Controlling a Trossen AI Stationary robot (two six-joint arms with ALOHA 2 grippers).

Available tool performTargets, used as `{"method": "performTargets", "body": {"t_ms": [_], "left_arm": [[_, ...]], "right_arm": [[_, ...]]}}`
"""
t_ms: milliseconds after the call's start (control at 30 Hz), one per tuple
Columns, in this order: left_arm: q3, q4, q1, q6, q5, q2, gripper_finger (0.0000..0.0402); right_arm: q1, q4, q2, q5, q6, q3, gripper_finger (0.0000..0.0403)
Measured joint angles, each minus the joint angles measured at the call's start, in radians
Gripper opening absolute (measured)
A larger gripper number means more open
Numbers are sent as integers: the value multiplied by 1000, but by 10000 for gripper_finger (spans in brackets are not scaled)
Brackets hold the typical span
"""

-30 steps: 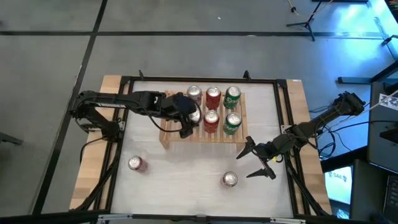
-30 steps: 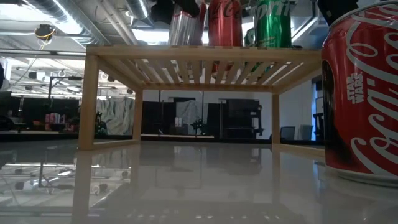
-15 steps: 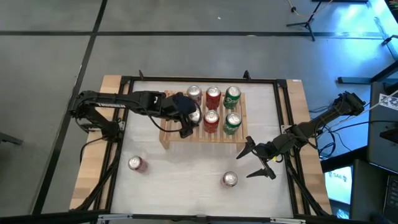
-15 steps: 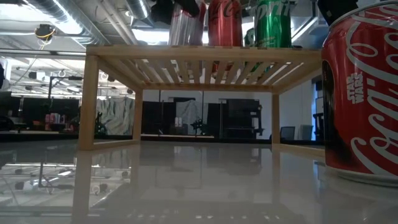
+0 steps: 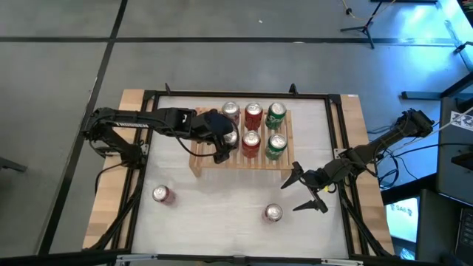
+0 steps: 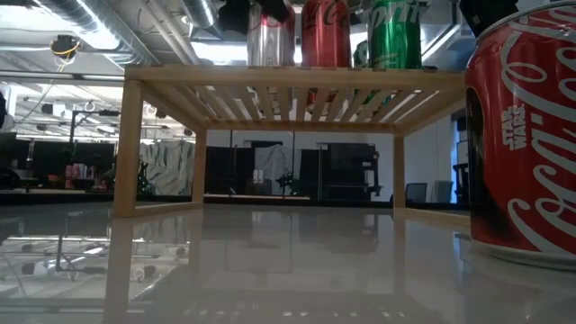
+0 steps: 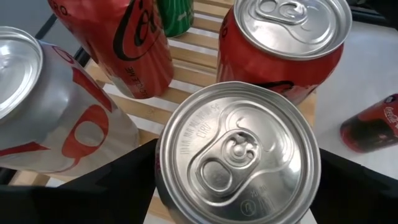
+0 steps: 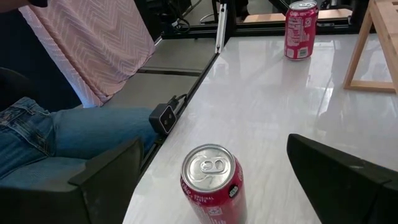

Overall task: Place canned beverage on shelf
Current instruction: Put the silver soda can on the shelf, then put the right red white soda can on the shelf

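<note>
Left tool (image 7: 236,186) setting can (image 7: 237,152) on shelf (image 5: 240,159)
We are pinching its slick, thin, dentable sidewall mid-height; right tool (image 5: 307,192) is waiting spread.

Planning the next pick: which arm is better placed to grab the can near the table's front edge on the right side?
Right. The right gripper is open, just beside that can; the left gripper is at the shelf around another can.

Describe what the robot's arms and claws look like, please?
Both arms are dark, slim and jointed. The right gripper ends in two pointed black fingers, flat and wedge-shaped. The left gripper is a chunkier black block. Dark cables trail from the right arm.
</note>
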Motion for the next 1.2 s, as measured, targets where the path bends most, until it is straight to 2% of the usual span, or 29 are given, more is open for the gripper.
{"method": "performTargets", "body": {"t_ms": [433, 1000, 1200], "left_arm": [[6, -8, 0, 0, 1, -1, 337], [209, -79, -5, 30, 2, -3, 338], [272, -90, -52, 45, -10, -14, 338]], "right_arm": [[0, 1, 0, 0, 0, 0, 392], [0, 3, 0, 0, 0, 0, 392], [0, 1, 0, 0, 0, 0, 392]]}}
